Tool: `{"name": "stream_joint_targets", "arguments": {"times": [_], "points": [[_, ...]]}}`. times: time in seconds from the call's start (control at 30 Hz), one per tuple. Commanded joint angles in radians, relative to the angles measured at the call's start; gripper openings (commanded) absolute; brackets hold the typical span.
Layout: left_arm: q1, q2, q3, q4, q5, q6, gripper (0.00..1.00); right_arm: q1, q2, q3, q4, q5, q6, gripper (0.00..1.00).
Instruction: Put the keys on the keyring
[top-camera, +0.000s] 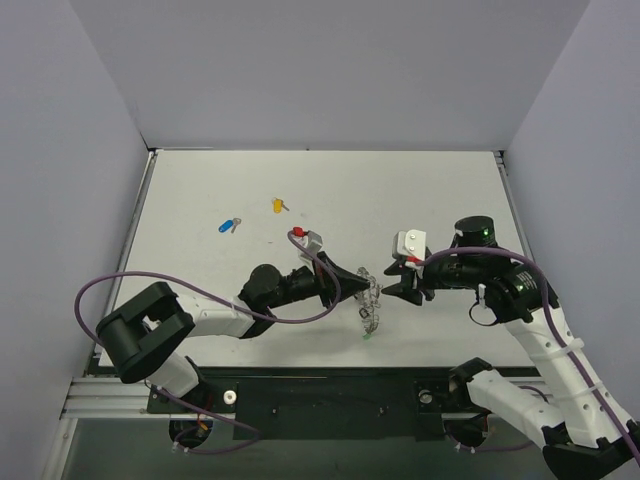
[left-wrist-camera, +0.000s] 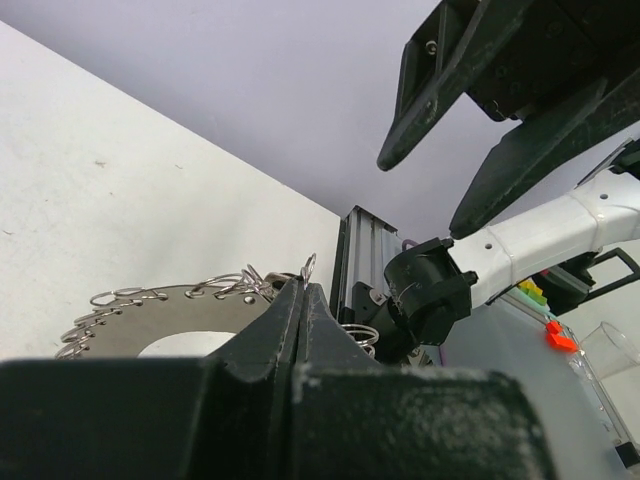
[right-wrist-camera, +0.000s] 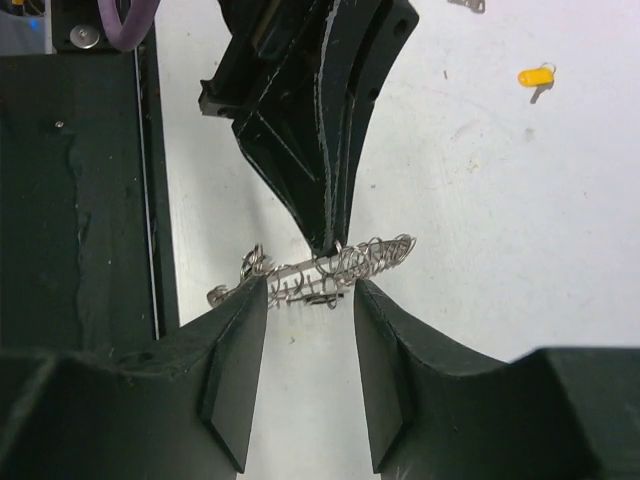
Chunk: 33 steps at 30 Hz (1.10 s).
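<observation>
- The white matte worktop (top-camera: 420, 190) fills the floor of a booth with plain pale lavender walls (top-camera: 330, 70) along its left, far and right edges. An aluminium rail (top-camera: 110, 397) runs along the near edge.
- The flat silver metal keyring fringed with small wire loops (top-camera: 372, 305) (left-wrist-camera: 120, 325) (right-wrist-camera: 330, 268) is about midway between the left and right edges, closer to the near edge than the far one.
- The left gripper (top-camera: 362, 277) (left-wrist-camera: 303, 300) (right-wrist-camera: 328, 235) has its black fingers pressed together on the keyring's rim.
- The right gripper (top-camera: 385, 282) (left-wrist-camera: 425, 195) (right-wrist-camera: 310, 288) faces it from the right with its jaws apart, still short of the keyring.
- The small blue-headed silver key (top-camera: 229, 226) lies flat in the left half of the worktop, towards the far edge.
- The small yellow-headed silver key (top-camera: 279, 205) (right-wrist-camera: 537, 76) lies just to its right and slightly nearer the far edge. Both keys are well apart from the keyring.
</observation>
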<state>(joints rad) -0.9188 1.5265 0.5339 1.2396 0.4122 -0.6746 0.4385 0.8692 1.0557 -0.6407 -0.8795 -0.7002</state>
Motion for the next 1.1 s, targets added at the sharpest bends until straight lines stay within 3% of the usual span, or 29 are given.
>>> {"name": "stream_joint_targets", "arguments": {"times": [0.0,0.3,0.73,1.07], "points": [[0.006,-0.034,0.017,0.403,0.000,-0.005,0.00,0.022,-0.004,-0.043,0.130,-0.010,0.079,0.36],[0.008,-0.078,0.015,0.382,0.076,0.134,0.00,0.017,0.019,-0.108,0.282,-0.048,0.231,0.34],[0.014,-0.124,0.014,0.313,0.111,0.213,0.00,-0.012,0.028,-0.134,0.263,-0.156,0.186,0.33],[0.018,-0.127,0.014,0.317,0.112,0.213,0.00,-0.011,0.042,-0.152,0.299,-0.197,0.203,0.25]]}}
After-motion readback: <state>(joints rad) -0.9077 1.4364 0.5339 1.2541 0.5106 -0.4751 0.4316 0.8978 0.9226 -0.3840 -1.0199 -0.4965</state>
